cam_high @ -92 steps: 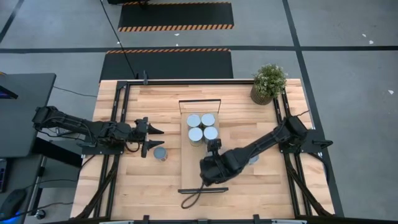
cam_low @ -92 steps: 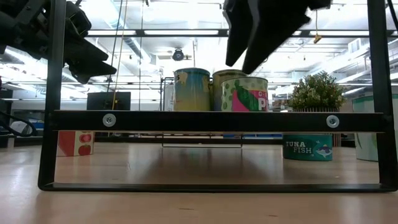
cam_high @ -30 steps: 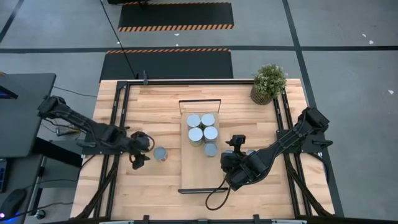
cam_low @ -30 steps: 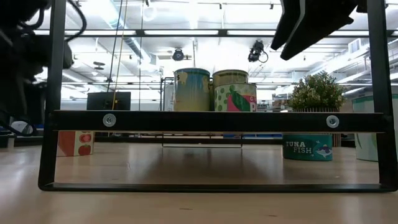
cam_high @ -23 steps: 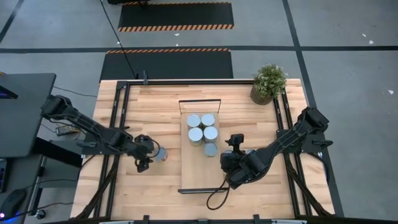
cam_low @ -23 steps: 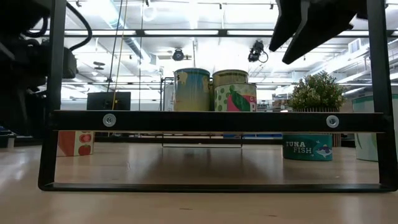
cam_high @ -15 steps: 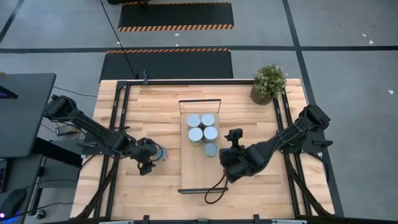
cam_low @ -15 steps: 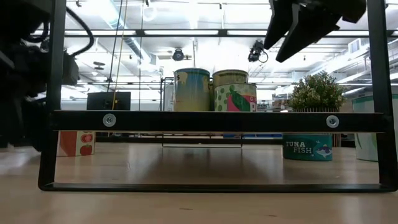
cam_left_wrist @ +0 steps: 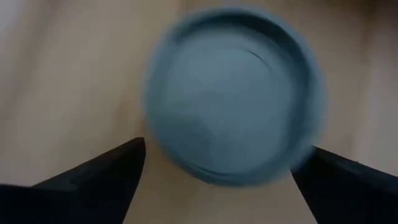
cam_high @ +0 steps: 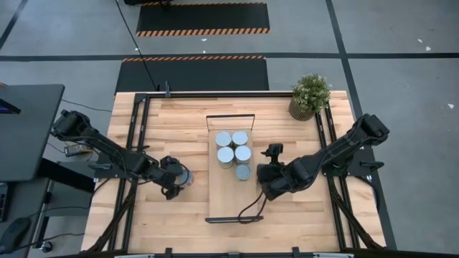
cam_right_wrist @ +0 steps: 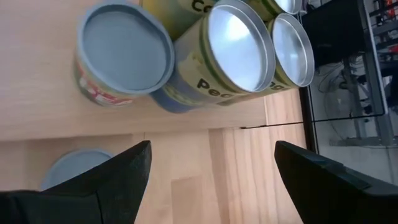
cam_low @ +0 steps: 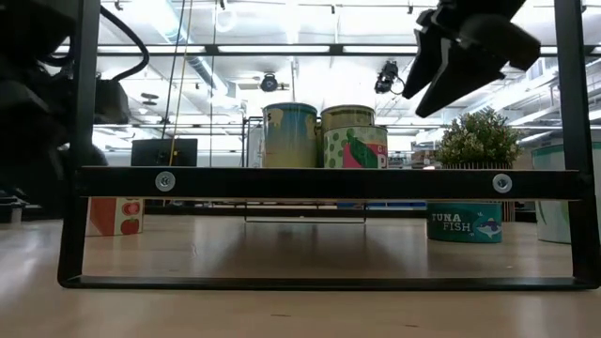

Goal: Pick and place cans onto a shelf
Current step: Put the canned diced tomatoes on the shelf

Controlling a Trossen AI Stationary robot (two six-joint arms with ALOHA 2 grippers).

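From overhead I have the left gripper [cam_high: 174, 181] down over a lone can [cam_high: 185, 177] on the tabletop [cam_high: 158, 122], just left of the shelf [cam_high: 231, 204]. Through the left wrist camera that can [cam_left_wrist: 233, 106] fills the space ahead, its grey lid facing me, and my two dark fingers [cam_left_wrist: 93, 180] sit spread wide to either side of it; I see no contact, so the jaws are open and holding nothing. On the shelf five cans [cam_high: 233, 154] stand clustered toward the far half, four in a tight square and a fifth [cam_high: 243, 172] touching the group on its near side. The right gripper [cam_high: 264, 180] hovers just right of that fifth can, beside the shelf's right edge. In the right wrist view its fingers [cam_right_wrist: 87, 193] are also wide apart and empty, with the shelf cans [cam_right_wrist: 239, 46] ahead and another grey lid [cam_right_wrist: 74, 168] showing partly behind one finger, on the table. In the low view a tuna fish tin [cam_low: 466, 223] sits on the table to the right of the shelf, near the potted plant [cam_high: 309, 95].
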